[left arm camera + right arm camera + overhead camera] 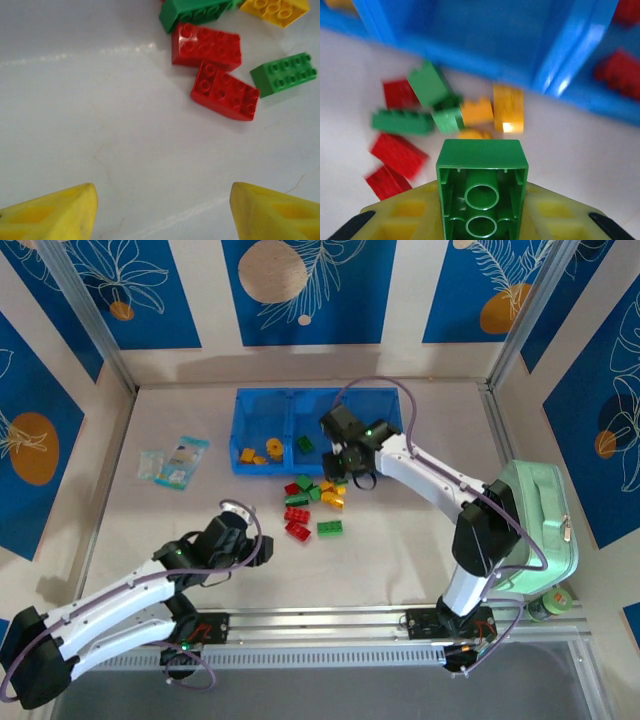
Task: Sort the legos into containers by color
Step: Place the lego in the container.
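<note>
Right claw [482, 212] pinches a green brick [482, 175] between its yellow fingers [395, 217], the brick's hollow underside turned to the wrist camera; seen from above, it hangs close by the near wall of the blue tray [265, 415], at the far edge of the loose bricks [315, 502] on the table [400, 560]; red, green and yellow-orange pieces lie mixed in that pile. Inside the tray, the left compartment holds yellow-orange bricks [258, 454]; the middle one holds a green piece [305, 444]; the right wrist view shows blurred red pieces [620, 75] in a compartment beyond a blue wall. Left claw [162, 210] is spread wide with nothing between its tips, low over bare table; two red bricks [215, 70] lie side by side ahead of it, a green block [285, 74] just beside them. A pale printed packet [175, 462] lies left of the tray, well apart from the pile; a mint-green case [540, 520] sits at the table's right edge.
</note>
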